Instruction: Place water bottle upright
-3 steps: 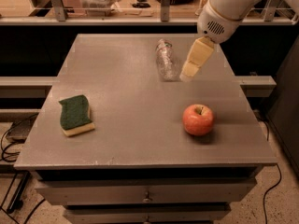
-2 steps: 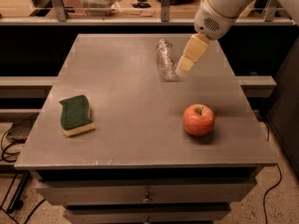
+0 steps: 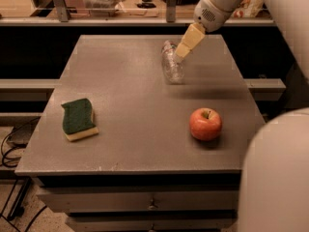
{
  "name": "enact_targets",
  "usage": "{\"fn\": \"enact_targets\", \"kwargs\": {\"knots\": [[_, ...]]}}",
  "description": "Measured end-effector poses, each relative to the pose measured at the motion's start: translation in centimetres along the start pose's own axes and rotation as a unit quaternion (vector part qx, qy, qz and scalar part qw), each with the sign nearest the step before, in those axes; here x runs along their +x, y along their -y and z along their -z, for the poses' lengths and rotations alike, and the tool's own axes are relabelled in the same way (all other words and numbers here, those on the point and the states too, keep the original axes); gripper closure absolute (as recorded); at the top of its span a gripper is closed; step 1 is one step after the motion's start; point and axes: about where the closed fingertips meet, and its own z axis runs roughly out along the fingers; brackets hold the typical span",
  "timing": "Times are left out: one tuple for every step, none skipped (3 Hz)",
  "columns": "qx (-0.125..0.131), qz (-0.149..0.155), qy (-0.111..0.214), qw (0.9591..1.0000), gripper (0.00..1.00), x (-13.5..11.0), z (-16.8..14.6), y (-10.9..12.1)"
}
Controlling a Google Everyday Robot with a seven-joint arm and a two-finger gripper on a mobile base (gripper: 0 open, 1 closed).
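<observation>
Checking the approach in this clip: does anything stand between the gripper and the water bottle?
Nothing visible does. The gripper hangs right at the far end of the lying water bottle; the apple and the sponge sit apart, nearer the camera.

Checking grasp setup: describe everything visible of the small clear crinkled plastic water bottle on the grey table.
The small clear crinkled plastic water bottle lies on its side, not upright, on the far half of the grey table, long axis running roughly away from the camera. Its cap cannot be made out. The cream gripper hangs at its far end, on the right; contact cannot be confirmed. Nothing else touches it.
</observation>
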Motion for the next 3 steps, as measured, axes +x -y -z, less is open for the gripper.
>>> {"fn": "enact_targets", "kwargs": {"knots": [[0.014,-0.004,0.021,0.9997,0.0,-1.1,0.7,1.7],[0.014,-0.003,0.022,0.9997,0.0,-1.2,0.7,1.7],[0.007,-0.032,0.021,0.9993,0.0,-1.3,-0.9,1.7]]}}
